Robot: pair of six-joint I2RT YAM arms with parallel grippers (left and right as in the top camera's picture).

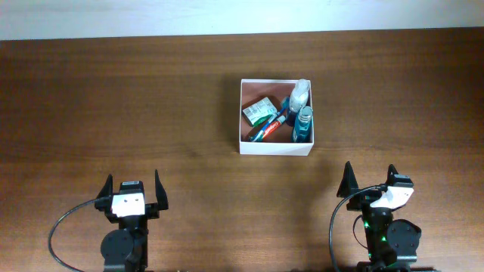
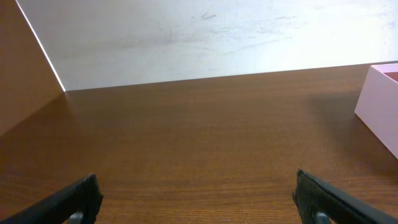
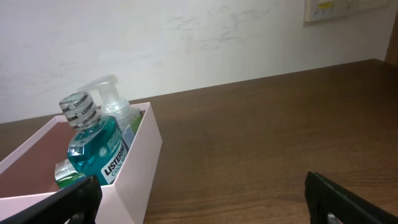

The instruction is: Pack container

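In the left wrist view, the container [image 2: 380, 99] is mostly cropped.

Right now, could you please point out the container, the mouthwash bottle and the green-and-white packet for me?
container [image 1: 276, 148], overhead view, on its near white wall.
mouthwash bottle [image 3: 91, 147], right wrist view, on its teal body.
green-and-white packet [image 1: 259, 112], overhead view, on its top face.

Only readable stuff: LISTERINE on blue mouthwash bottle [image 3: 93, 146] label, same word repeated round its cap [image 3: 79, 109]. Green-and-white packet [image 1: 259, 112] print too tiny to read.
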